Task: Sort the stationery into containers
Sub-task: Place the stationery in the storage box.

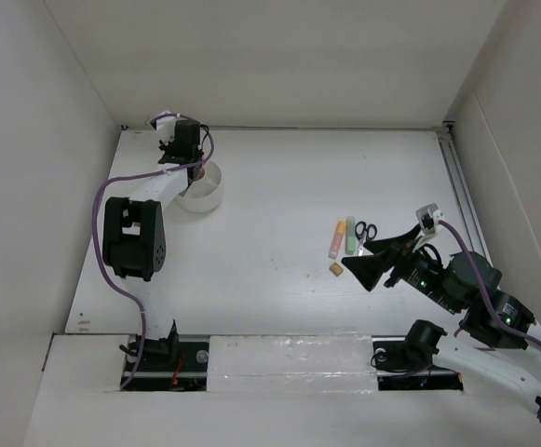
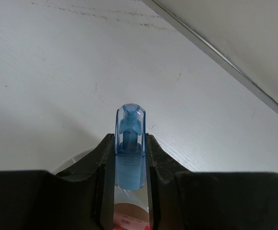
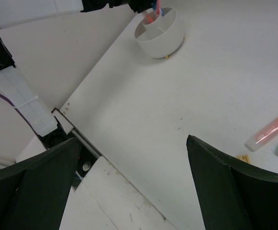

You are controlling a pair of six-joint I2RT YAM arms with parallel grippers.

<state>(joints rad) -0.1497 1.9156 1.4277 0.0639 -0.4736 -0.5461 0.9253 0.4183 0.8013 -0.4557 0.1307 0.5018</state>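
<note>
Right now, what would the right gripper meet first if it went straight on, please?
Probably bare table: the open right gripper aims past the eraser, the cup far beyond, though depth is unclear.

Diffuse, even overhead light renders the white table (image 1: 289, 186) bright, without glare. Soft shadows fall under the left arm (image 1: 135, 237) and beside the white cup (image 1: 205, 196). Left wrist view: blue capsule-shaped piece (image 2: 129, 163) sharp, flanking left fingers (image 2: 105, 158) dark, nearly featureless. Right wrist view: right fingers (image 3: 225, 187) equally underexposed.
</note>
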